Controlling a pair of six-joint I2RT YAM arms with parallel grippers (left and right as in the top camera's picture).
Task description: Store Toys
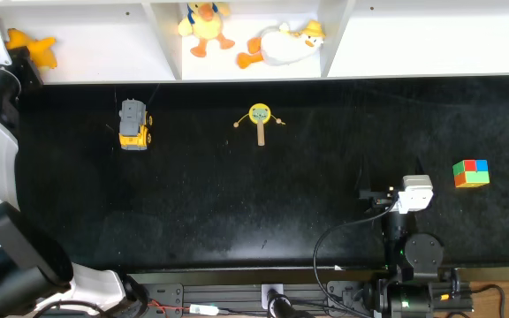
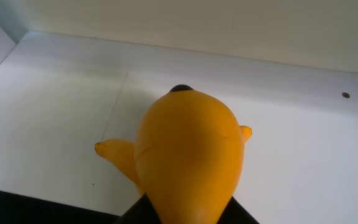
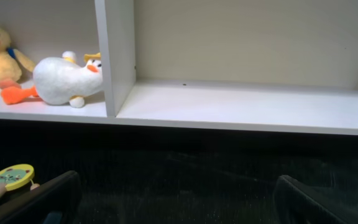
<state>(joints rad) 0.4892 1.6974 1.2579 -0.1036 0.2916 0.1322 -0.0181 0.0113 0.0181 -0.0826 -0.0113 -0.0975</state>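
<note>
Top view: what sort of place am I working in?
Probably a lab toy-tidying bench: a black table backed by a white shelf, stuffed ducks in its middle compartment, a toy truck and colour cube loose on the table.

Orange rounded toy (image 2: 191, 155): smooth, slightly glossy plastic. White shelf unit (image 2: 291, 143): smooth matt laminate. Yellow duck (image 1: 205, 26) and white duck (image 1: 281, 44): fuzzy plush cloth. Black tabletop (image 1: 237, 194): matt, faintly speckled.

No legible text, labels or numbers.
</note>
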